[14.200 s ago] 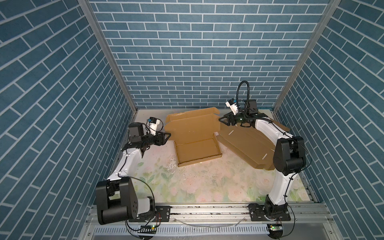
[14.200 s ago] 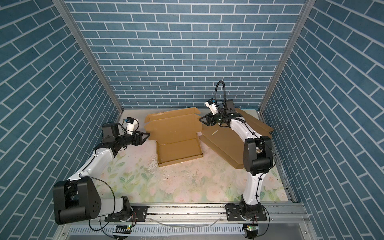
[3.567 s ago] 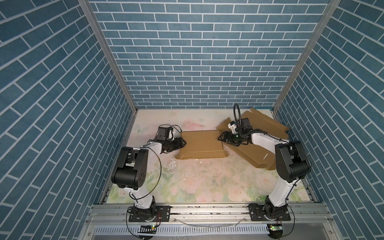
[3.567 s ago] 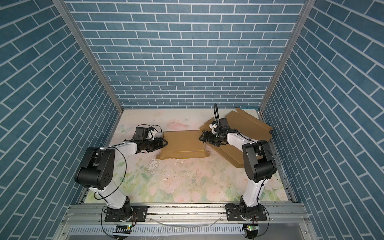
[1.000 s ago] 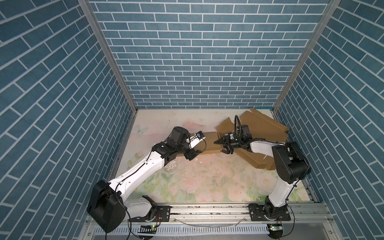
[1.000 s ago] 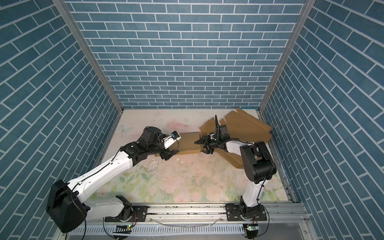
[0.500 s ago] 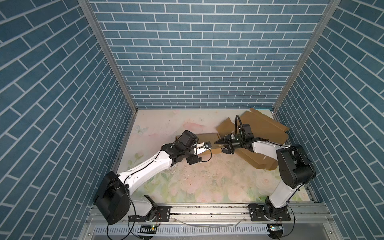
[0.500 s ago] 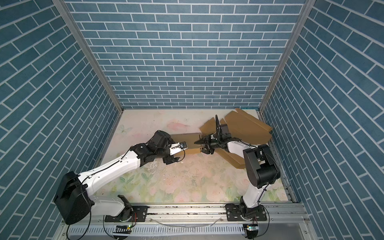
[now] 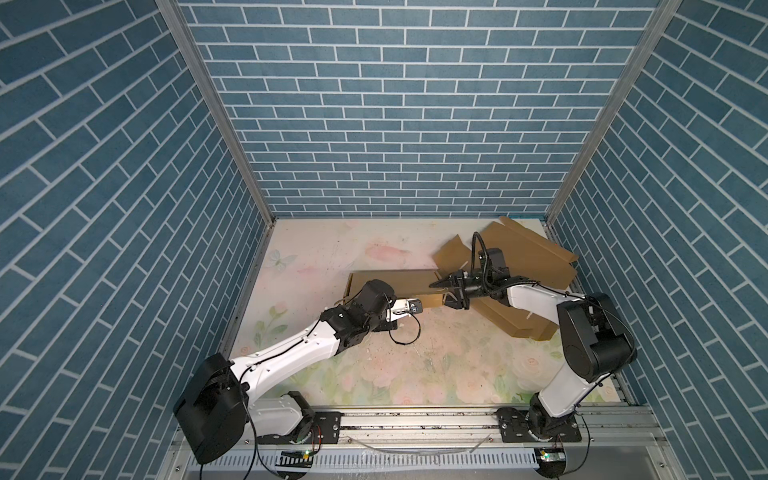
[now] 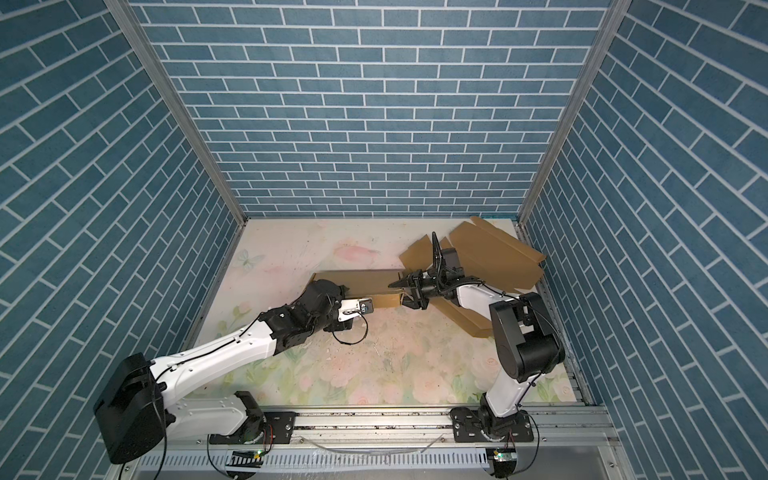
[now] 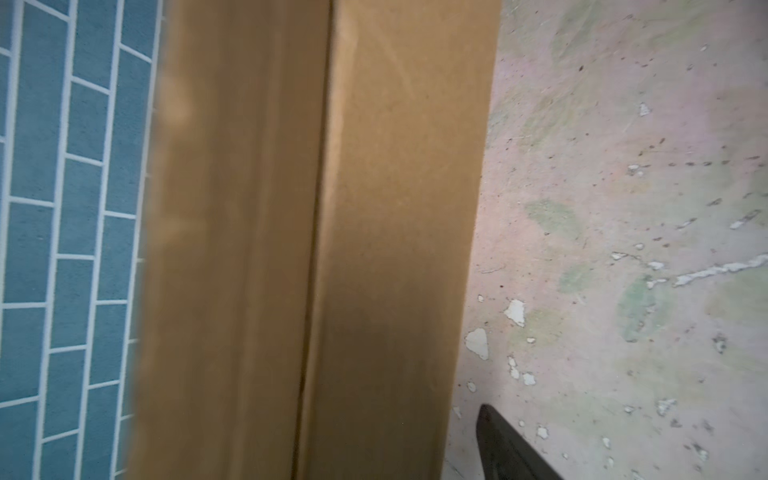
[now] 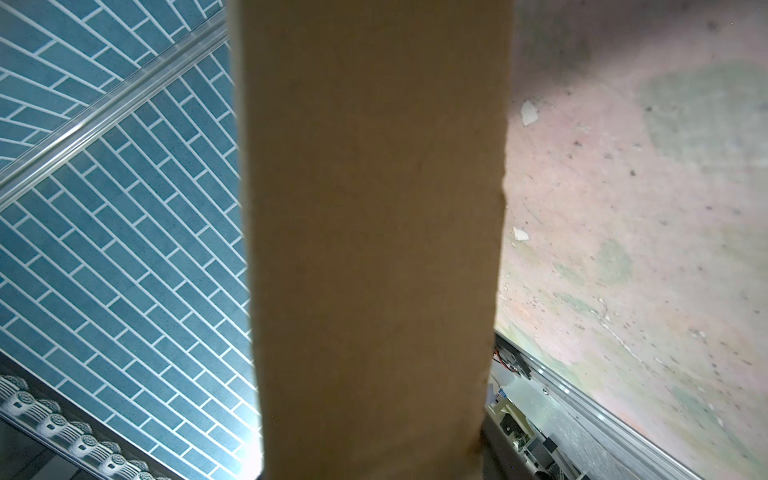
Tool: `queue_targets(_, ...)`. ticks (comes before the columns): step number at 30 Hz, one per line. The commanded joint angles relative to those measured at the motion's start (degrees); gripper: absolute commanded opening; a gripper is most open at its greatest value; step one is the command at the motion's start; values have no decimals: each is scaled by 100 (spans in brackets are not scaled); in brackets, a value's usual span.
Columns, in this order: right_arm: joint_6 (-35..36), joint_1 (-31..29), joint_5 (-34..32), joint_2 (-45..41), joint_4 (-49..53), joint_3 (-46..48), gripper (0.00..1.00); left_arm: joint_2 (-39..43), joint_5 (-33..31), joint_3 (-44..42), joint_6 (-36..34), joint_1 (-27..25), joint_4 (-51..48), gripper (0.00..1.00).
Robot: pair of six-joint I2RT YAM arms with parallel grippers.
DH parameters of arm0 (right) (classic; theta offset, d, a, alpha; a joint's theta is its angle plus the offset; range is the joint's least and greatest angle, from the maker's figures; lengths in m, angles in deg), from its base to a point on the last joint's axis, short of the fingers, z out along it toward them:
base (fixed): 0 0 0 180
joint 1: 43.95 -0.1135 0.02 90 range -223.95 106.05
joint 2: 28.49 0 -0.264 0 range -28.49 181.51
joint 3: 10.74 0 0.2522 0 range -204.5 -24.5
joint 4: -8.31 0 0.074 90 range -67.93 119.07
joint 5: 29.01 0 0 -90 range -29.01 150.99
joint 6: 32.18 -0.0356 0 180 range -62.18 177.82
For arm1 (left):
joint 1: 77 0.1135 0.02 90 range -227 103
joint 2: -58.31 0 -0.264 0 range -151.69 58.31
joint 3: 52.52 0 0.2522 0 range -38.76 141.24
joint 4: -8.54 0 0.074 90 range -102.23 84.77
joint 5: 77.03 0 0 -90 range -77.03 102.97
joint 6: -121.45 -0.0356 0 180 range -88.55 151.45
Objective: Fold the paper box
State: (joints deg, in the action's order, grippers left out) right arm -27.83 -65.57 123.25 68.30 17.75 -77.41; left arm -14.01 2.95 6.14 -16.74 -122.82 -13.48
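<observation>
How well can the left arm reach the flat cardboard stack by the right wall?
Probably not directly: the folded box and the right arm lie between the left arm and the flat cardboard stack.

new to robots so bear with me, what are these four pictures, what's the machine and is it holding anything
A left arm and a right arm stand at a flowered table. Two pictures look down from overhead; two come from cameras on the wrists, hence the cardboard close-ups. A folded brown box lies mid-table, flat cardboard to its right. The left end effector is open at the box's front edge, holding nothing. The right end effector straddles the box's right end; whether it pinches is unclear.
</observation>
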Motion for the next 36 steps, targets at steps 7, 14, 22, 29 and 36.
queue_targets(7, -444, -95, 567, -299, -337, 280, 42, 194, -743, -440, -803, -137, 1012, 67)
queue_targets(14, -572, -96, 616, -354, -496, 319, 49, 253, -724, -600, -878, -137, 1121, 59)
queue_targets(22, -576, -10, 584, -548, -561, 469, 65, 164, -665, -510, -650, -129, 815, 52)
queue_targets(29, -566, 162, 594, -746, -650, 684, 70, 83, -556, -103, -414, -44, 261, 46)
queue_targets(36, 439, 848, 502, -1138, 416, 423, 71, 99, 118, 682, 70, 226, -1280, 43)
